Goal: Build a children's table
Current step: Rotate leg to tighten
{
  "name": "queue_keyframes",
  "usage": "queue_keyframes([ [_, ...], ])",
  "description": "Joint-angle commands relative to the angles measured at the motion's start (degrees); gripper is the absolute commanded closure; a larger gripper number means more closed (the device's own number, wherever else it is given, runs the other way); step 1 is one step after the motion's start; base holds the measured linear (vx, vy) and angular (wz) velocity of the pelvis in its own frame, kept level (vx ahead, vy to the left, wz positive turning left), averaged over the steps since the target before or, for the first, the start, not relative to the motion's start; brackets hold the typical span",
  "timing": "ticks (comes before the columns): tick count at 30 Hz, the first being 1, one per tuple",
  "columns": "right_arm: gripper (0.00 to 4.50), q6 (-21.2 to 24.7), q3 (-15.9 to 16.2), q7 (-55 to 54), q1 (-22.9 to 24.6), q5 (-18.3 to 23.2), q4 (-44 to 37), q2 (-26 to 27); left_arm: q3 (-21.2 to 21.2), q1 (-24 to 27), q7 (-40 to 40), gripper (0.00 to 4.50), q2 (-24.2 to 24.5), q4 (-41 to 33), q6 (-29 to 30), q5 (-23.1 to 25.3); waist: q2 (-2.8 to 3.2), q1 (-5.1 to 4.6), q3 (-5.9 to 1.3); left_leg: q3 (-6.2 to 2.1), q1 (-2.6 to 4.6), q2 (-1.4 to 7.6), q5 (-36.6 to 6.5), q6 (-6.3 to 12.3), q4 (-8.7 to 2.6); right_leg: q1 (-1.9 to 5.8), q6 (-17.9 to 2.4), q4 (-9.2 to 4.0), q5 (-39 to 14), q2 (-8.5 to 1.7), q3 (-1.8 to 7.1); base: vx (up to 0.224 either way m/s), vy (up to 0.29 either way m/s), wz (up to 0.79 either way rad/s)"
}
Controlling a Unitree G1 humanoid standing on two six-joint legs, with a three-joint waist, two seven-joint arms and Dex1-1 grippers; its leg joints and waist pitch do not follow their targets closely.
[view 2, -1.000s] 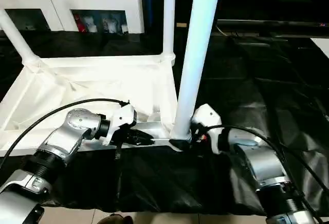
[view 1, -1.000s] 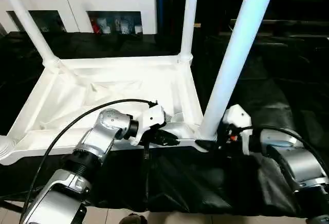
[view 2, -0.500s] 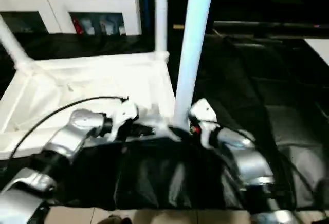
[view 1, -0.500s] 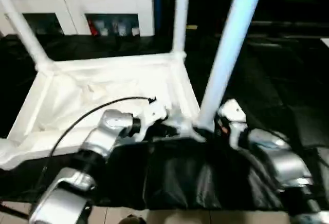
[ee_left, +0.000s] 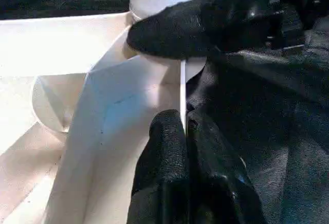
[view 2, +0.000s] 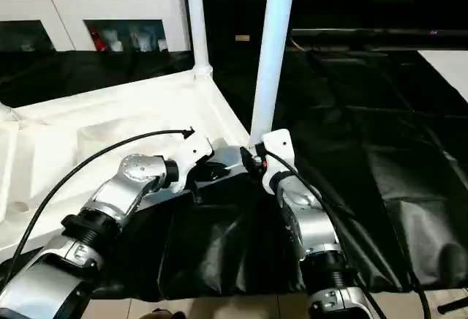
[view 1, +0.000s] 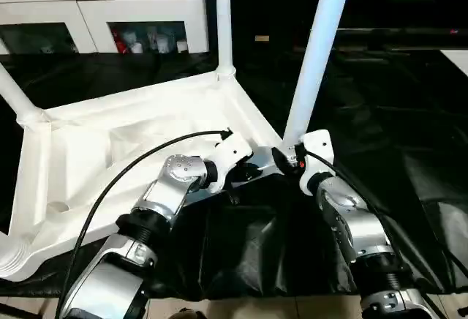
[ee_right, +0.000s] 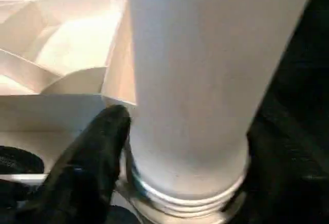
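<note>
Left eye view: the small white plastic children's table (view 1: 139, 136) lies upside down on a worktop draped in black cloth (view 1: 409, 129), legs pointing up, in front of a white cabinet with shelf openings (view 1: 110, 12) at the far left. The left end effector (ee_left: 185, 131) is pinched tight on the thin rim at the table's near right corner. Just to the right, the right end effector (ee_right: 169, 152) clasps the base of the tapered white leg (view 1: 318, 48) where it screws into the corner socket.
</note>
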Motion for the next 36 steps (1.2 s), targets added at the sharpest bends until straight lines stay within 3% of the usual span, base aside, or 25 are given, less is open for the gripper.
queue_keyframes([
  [1,0.76,1.61,4.34,7.61,1.08,0.59,-1.24,-1.53,-2.01,0.15,-3.47,4.50,-1.37,-1.61,-3.10,-1.29,-0.46,0.07,-3.18,-2.29,1.02,3.95,-15.90,1.10,-4.49,2.04,-10.39,-5.23,-13.70,-4.56,3.18,0.000,0.000,0.00],
  [5,0.76,1.41,7.09,14.79,2.70,0.07,-4.36,-6.88,-2.19,0.60,-6.98,4.50,0.13,-2.14,-3.92,-2.09,-0.59,0.34,-3.42,-2.14,0.89,3.95,-12.80,2.73,-4.08,2.40,-11.49,-4.66,-8.93,-4.40,3.11,0.000,0.000,0.00],
  [9,0.76,1.52,8.64,24.44,4.82,2.32,-8.59,-12.29,-2.51,0.92,-11.62,4.50,2.04,-2.18,-5.36,-3.06,-0.80,0.67,-3.81,-1.90,0.71,3.82,-8.22,6.18,-3.24,2.82,-14.04,-3.63,-0.08,-4.33,2.94,0.000,0.000,0.00],
  [11,0.76,1.41,8.92,29.08,5.52,3.55,-10.14,-14.75,-2.72,1.11,-14.15,4.50,3.25,-2.12,-6.28,-3.32,-0.81,0.87,-3.69,-1.83,0.58,3.89,-7.78,7.14,-3.15,2.84,-14.68,-3.62,0.22,-4.41,2.84,0.000,0.000,0.00],
  [16,0.76,2.95,9.08,38.11,5.89,7.26,-12.62,-19.59,-2.81,1.60,-21.51,4.50,6.06,-3.30,-6.34,-5.06,-0.82,1.38,-3.40,-1.84,0.92,4.37,-11.59,5.87,-3.49,2.57,-14.25,-4.26,-8.42,-4.48,2.82,0.000,0.000,0.00],
  [18,0.76,3.22,9.13,39.12,5.89,7.73,-12.94,-20.09,-2.90,1.56,-22.34,4.50,6.39,-3.33,-6.37,-5.22,-0.78,1.45,-3.35,-1.87,0.95,4.43,-11.88,5.47,-3.62,2.46,-14.13,-4.29,-9.13,-4.44,2.86,0.000,0.000,0.00],
  [19,1.00,3.56,9.13,40.71,5.98,8.27,-13.54,-20.65,-3.12,1.51,-23.56,4.50,6.96,-3.30,-6.47,-5.35,-0.86,1.54,-3.35,-1.87,1.03,4.44,-12.28,4.90,-3.65,2.37,-14.08,-4.34,-9.97,-4.57,2.94,0.000,0.000,0.00],
  [23,1.27,4.52,9.67,43.17,6.31,9.10,-14.56,-21.48,-3.44,1.38,-24.66,4.50,7.57,-3.06,-6.52,-5.21,-1.65,2.04,-3.48,-1.74,0.98,4.40,-10.40,5.21,-3.48,2.38,-14.17,-4.05,-8.48,-4.63,2.93,0.000,0.000,0.00],
  [26,1.49,4.91,10.54,44.89,6.73,9.01,-14.95,-21.94,-3.50,1.36,-25.06,4.50,7.90,-2.78,-6.68,-5.16,-1.62,2.25,-3.42,-1.83,0.96,4.47,-10.16,5.34,-3.54,2.28,-13.70,-4.02,-9.19,-4.73,2.93,0.000,0.000,0.00],
  [27,1.52,4.96,10.78,45.22,6.78,9.00,-14.98,-22.05,-3.47,1.41,-25.21,4.50,8.00,-2.82,-6.62,-5.20,-1.87,2.28,-3.40,-1.80,0.99,4.46,-10.12,5.28,-3.54,2.28,-13.59,-4.00,-9.34,-4.72,2.93,0.000,0.000,0.00],
  [34,1.77,5.90,11.47,45.71,6.78,9.08,-15.70,-22.05,-2.94,1.90,-24.90,4.50,8.23,-3.03,-6.44,-5.32,-1.89,2.39,-3.33,-1.79,0.95,4.35,-9.83,5.16,-3.47,2.26,-13.33,-4.06,-9.43,-4.77,2.94,0.000,0.000,0.00],
  [36,1.77,6.11,11.13,42.51,7.53,8.35,-15.52,-20.38,-2.88,1.74,-21.41,4.50,7.42,-2.41,-6.13,-4.14,-1.74,2.42,-3.33,-1.82,1.01,4.42,-10.17,4.92,-3.51,2.18,-13.20,-4.14,-9.88,-4.79,2.98,0.000,0.000,0.00],
])
